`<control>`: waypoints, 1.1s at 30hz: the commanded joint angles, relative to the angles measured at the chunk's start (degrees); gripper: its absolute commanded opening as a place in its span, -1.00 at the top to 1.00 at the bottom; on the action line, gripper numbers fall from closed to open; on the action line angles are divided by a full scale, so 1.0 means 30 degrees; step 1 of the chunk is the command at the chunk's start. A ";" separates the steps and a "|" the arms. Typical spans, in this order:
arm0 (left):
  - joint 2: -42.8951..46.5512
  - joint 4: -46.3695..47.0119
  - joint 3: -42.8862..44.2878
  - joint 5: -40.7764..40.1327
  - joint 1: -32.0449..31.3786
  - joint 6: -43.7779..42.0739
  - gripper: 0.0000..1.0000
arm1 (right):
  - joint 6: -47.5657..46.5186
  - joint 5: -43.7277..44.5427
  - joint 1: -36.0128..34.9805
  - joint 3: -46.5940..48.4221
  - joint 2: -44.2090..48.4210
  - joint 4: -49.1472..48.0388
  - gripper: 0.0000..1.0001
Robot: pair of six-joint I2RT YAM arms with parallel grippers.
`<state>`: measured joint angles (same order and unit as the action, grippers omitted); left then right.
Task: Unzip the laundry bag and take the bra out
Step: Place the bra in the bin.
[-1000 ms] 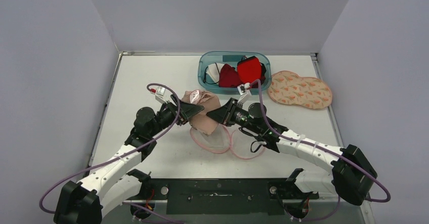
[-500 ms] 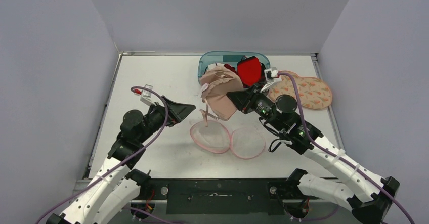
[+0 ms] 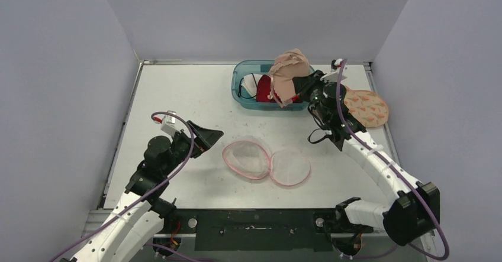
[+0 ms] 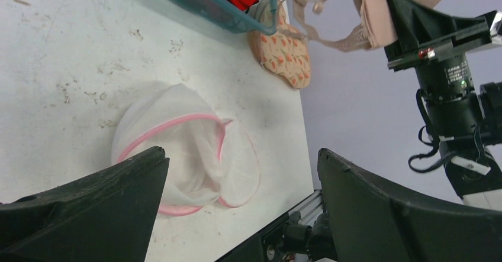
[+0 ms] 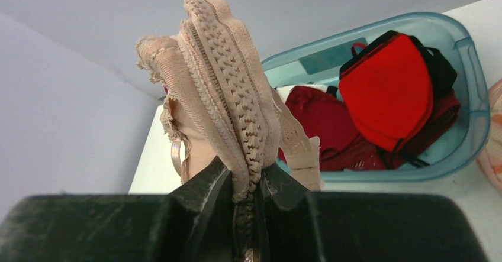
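**Bra being held up by right gripper, bag lying opened on table**

The beige lace bra [image 3: 288, 71] is being pinched by the right gripper [image 3: 300, 86]. Its fingers are being pressed together on a bunched fold of the lace edge, clearest in the right wrist view. The bra is being held up off the white table [image 3: 177, 96], with its straps dangling free. In the top view it is being seen over the right part of the teal translucent plastic bin [image 3: 238, 77] at the far side of the table. Whether it is touching the bin cannot be told. Red padded garments [image 3: 266, 89] are being kept inside that bin. A peach patterned flat pouch [image 3: 370, 107] is lying on the table just beside the bin's right end, partly being covered by the right arm.

The white mesh laundry bag [image 3: 266, 161] with a pink rim is lying near the middle of the table, between the two arms. It is being left spread open in two round halves side by side, well apart from the bra.

The left gripper [image 3: 210, 136] is being held spread wide, gripping nothing, just left of the bag and pointed toward it. In the left wrist view the bag is being framed between the two black fingers.
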<state>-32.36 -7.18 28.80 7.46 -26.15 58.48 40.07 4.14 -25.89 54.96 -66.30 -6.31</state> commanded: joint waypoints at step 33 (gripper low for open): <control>-0.0547 0.3350 -0.4385 0.0455 0.0393 0.0478 -0.94 | -0.2046 -0.5891 0.4051 0.5644 -1.5561 -0.6971 0.86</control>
<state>-32.75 -1.85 16.05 8.14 -25.39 60.18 36.27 -13.15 -14.57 67.94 -112.14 -27.31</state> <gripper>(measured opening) 0.969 0.117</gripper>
